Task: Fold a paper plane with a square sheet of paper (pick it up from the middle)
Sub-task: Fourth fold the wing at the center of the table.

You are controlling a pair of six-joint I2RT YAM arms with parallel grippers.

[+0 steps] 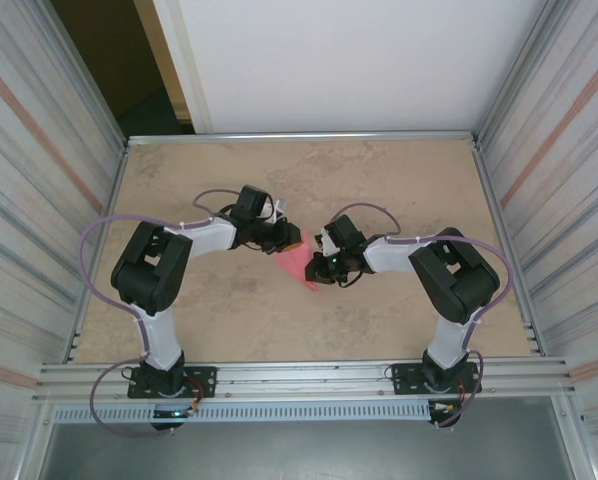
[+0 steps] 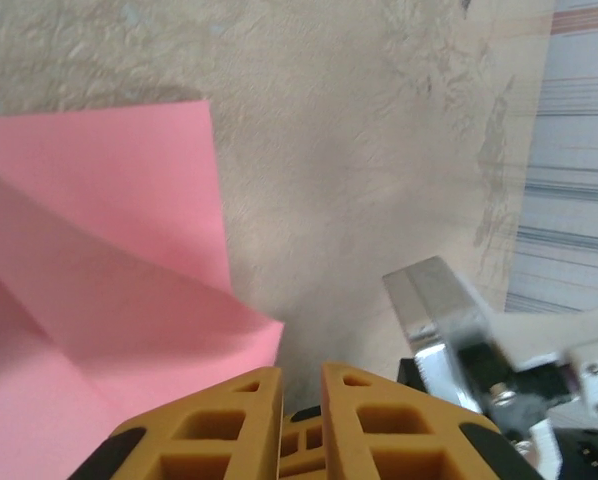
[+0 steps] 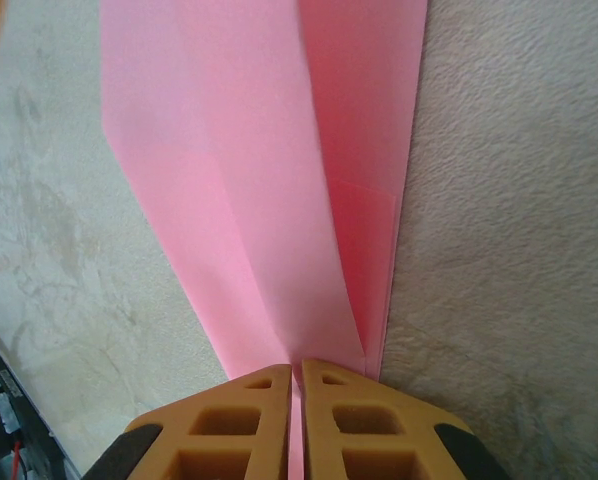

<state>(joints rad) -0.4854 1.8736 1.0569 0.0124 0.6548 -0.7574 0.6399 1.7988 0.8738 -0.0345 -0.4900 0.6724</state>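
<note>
Both arms are bent in toward the middle of the beige bench (image 1: 399,180), and the pink sheet of paper (image 1: 299,268) lies between their tips on its surface, folded into a long wedge. The right tool (image 3: 297,372) is clamped on it. Seen from that wrist, its two orange fingers (image 3: 369,430) press together with a sliver of pink caught in the slit. The paper runs away from them, widening, with lengthwise creases and one flap lapping over another. The left tool (image 2: 301,375) is at the other, broader end, its orange fingers drawn almost together with only a thin gap between them. A folded corner of the paper reaches right up to the finger nearest it, but I cannot tell whether any paper is actually pinched there. From above, the two tools face each other, close but not touching, with the paper showing between and just below them. Ribbed grey walls (image 1: 39,160) close in the bench on both sides.
</note>
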